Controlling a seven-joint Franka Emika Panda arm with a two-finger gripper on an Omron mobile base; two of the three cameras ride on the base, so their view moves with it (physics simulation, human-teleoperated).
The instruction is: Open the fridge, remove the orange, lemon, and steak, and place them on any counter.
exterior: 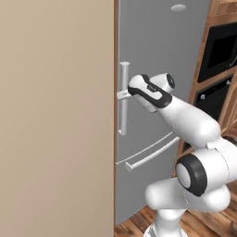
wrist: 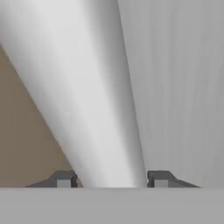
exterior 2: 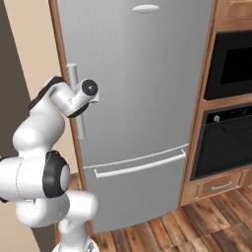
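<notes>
Where the claw (wrist: 112,179) clamps — fridge (exterior 2: 147,98) handle (wrist: 92,100), long axis vertical.

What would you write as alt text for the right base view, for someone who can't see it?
A white robot arm reaches from the lower left to the long vertical handle of a closed brushed-steel fridge, its gripper shut on the bar. A wide bottom drawer sits below the door; wooden cabinets with two dark built-in ovens stand to the right.

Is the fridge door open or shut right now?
Shut: the fridge door sits flush in its wooden surround, the tool clamped on its handle.
</notes>
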